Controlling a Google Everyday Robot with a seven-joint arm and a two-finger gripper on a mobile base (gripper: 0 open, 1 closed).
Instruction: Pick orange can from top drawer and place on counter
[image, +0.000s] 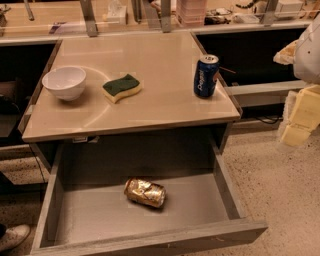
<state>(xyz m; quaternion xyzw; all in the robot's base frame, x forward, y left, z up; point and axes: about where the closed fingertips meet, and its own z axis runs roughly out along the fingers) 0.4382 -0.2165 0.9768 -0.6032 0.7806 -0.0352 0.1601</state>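
The orange can (145, 192) lies on its side, dented and shiny, on the flat bottom of the open top drawer (90, 215), near its middle. The drawer is pulled out below the beige counter (150, 95). My gripper (300, 120) shows as pale yellow blocks at the right edge of the view, beside the counter's right side and well above and to the right of the can. It holds nothing that I can see.
On the counter stand a white bowl (64, 82) at the left, a green and yellow sponge (121, 87) in the middle and a blue can (206, 75) at the right. A shoe (12, 236) shows at the lower left on the speckled floor.
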